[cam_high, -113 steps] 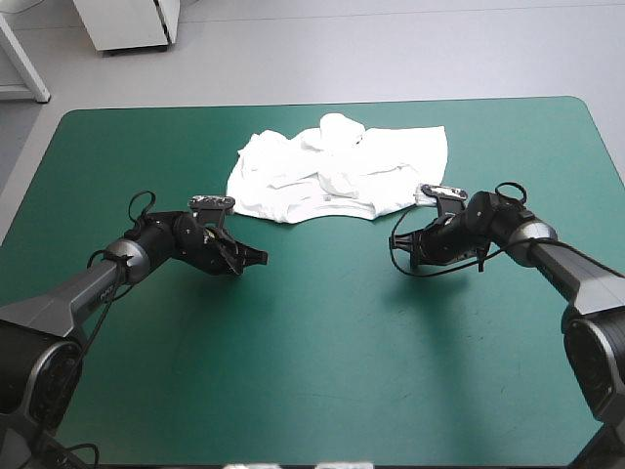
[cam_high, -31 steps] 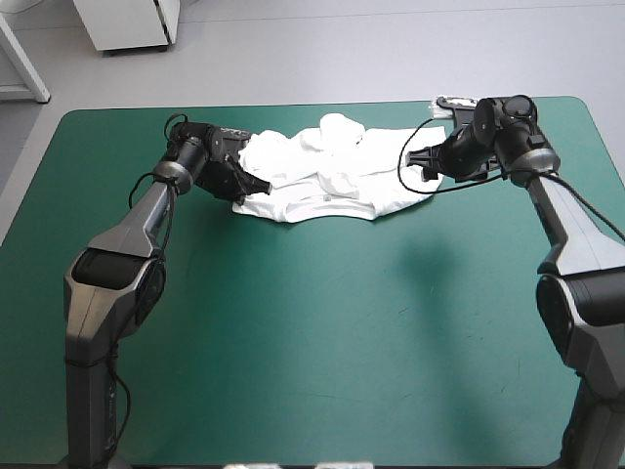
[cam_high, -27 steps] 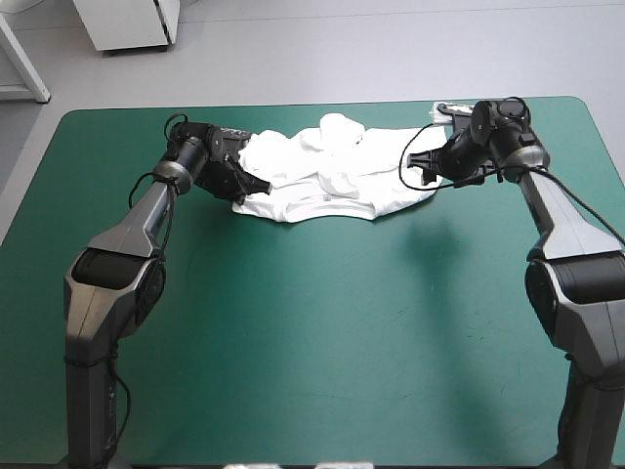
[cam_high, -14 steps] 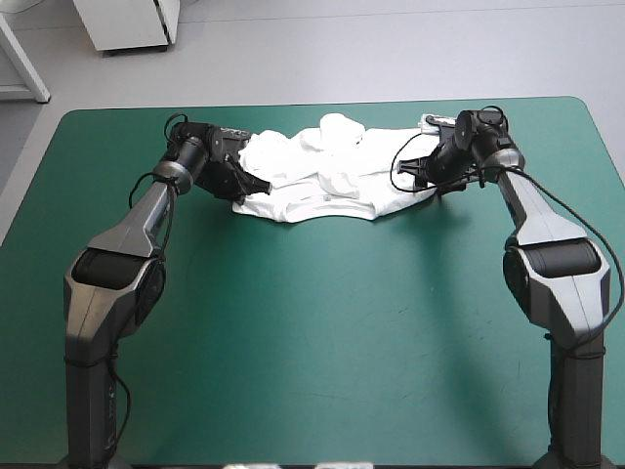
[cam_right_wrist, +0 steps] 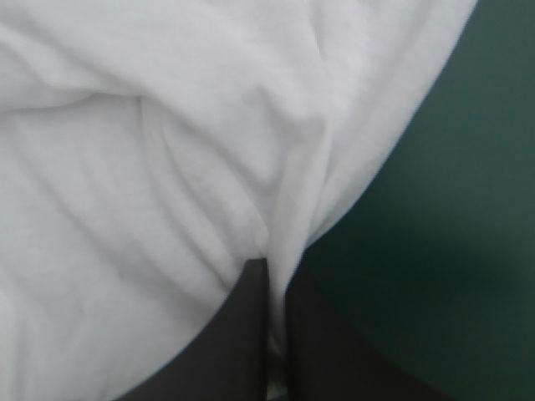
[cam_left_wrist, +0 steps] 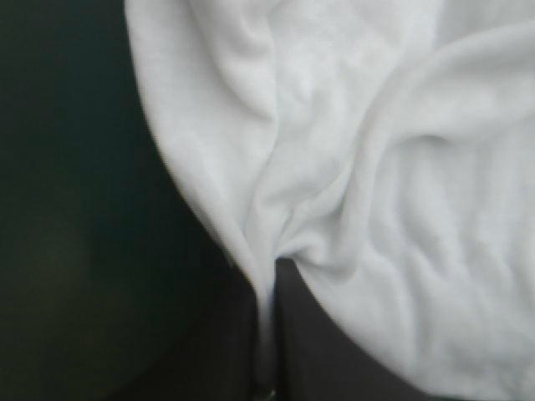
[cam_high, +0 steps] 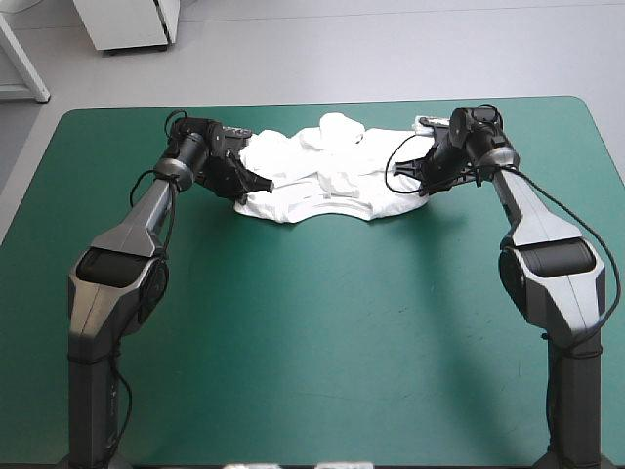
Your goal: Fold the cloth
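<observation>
White and crumpled, the T-shirt (cam_high: 332, 171) lies toward twelve o'clock on the teal-green table (cam_high: 312, 332); the left gripper (cam_high: 257, 183) clamps its nine o'clock edge, the right gripper (cam_high: 415, 184) its three o'clock edge; paired holds probably serve to lift and spread it.
</observation>
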